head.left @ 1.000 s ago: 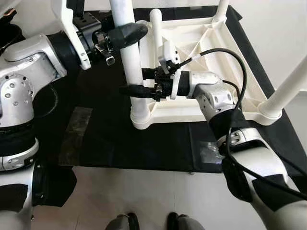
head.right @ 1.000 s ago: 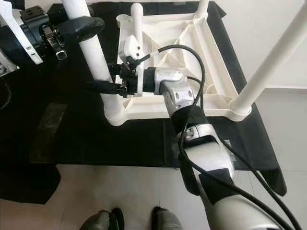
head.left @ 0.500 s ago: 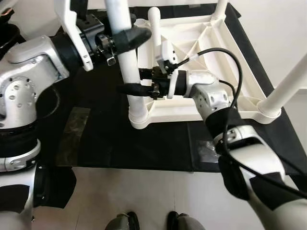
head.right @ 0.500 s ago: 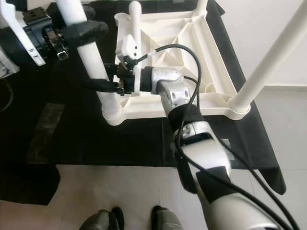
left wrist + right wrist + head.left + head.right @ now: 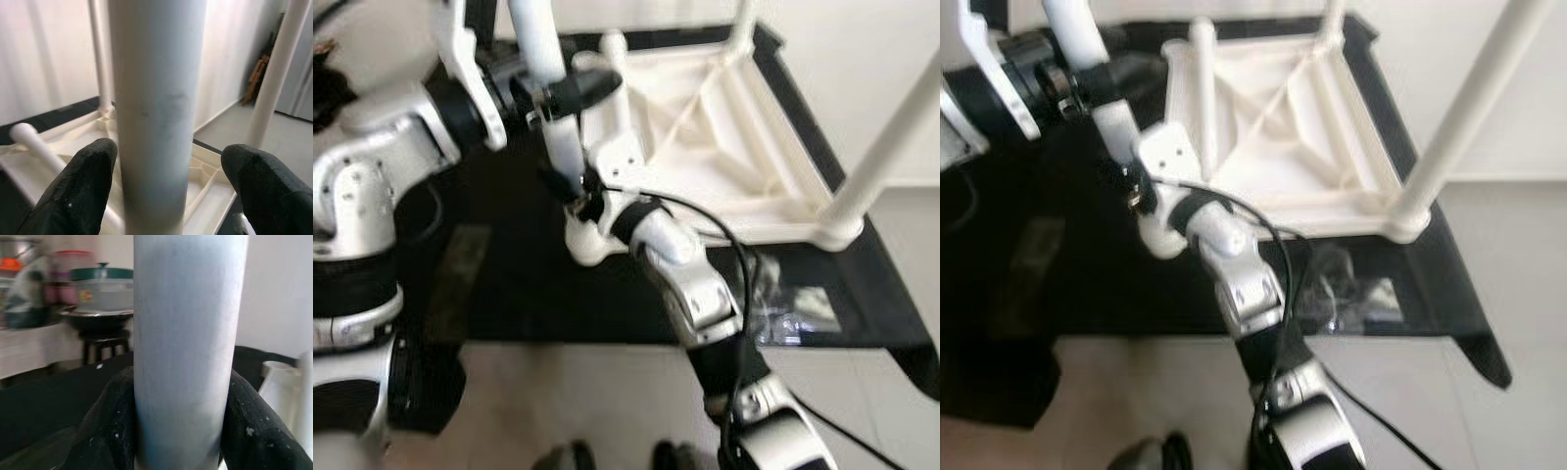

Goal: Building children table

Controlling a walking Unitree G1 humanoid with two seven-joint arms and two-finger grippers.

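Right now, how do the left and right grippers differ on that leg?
The left gripper straddles the leg high up, fingers apart with a gap on one side. The right gripper is shut on the leg low down, near the table's corner socket, both fingers pressed against it. Both are on the same white leg.

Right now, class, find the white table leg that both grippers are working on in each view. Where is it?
Left eye: table leg, upper left, rising from the tabletop corner.
Right eye: upper left.
Left wrist: centre, between the fingers.
Right wrist: centre.
Shared landmark: the upturned tabletop.
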